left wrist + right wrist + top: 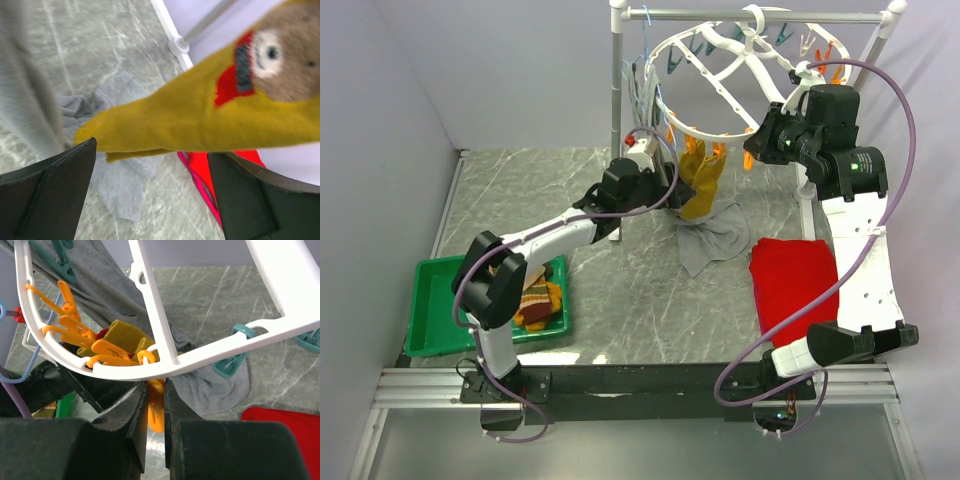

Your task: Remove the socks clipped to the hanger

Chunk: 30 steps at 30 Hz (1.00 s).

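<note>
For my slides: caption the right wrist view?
Right gripper pinching an orange clip below the hanger rim, mustard sock alongside.

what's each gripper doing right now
Left gripper: open, fingers either side of the yellow sock, not gripping it.
Right gripper: shut on an orange clip of the hanger.

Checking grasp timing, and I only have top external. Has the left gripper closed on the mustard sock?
Observer: No. In the left wrist view the left gripper is wide open. The mustard sock crosses the gap just ahead of it, unpinched.
Operator: Right side? The arm blocks it for me.
Observer: In the right wrist view the right gripper is shut on an orange clip hanging under the rim of the hanger.
</note>
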### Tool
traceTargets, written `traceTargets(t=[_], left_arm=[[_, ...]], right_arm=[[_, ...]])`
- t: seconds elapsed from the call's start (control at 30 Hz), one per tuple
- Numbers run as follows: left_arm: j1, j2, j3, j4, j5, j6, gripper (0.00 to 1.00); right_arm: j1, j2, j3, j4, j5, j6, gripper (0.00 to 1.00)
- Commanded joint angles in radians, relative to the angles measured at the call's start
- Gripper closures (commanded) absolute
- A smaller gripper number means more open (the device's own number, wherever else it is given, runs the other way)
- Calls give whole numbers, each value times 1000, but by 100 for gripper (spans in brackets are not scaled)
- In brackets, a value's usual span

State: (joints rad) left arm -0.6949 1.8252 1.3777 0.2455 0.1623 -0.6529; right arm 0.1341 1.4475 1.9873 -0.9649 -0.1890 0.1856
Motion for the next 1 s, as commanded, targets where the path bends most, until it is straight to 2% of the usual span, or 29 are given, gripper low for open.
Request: traceTargets(t=[0.0, 0.17, 0.43, 0.5, 0.6, 0.63, 0.7, 0.77, 0.87, 0.97], left_arm=[[-18, -35, -6, 51, 88, 71, 4], [-21, 16, 26, 77, 219, 56, 1], [-54, 60, 77, 47, 175, 33, 8], [-58, 65, 80, 58, 184, 21, 11], [-69, 75, 92, 51, 191, 13, 22], [-72, 77, 92, 41, 162, 9, 27], [-78, 69, 98, 2, 116, -23, 29], [-78, 56, 86, -52, 53, -66, 23], [-80, 13, 31, -19, 66, -57, 16], [-78, 8, 46, -55, 83, -40, 23]], right_arm=[[-8, -35, 15, -5, -10, 0, 91], [-7, -32, 10, -3, -10, 0, 91], [-8, -39, 1, -3, -6, -3, 91], [-8, -42, -2, -1, -10, 0, 91], [-8, -44, -10, 0, -13, 3, 87], [-8, -44, -12, 2, -13, 3, 87], [-8, -44, -10, -1, -9, 2, 87], [-8, -42, -7, 0, -6, 2, 87], [-8, -36, -1, -5, -15, 3, 87], [-8, -41, -4, -3, -15, 5, 86]])
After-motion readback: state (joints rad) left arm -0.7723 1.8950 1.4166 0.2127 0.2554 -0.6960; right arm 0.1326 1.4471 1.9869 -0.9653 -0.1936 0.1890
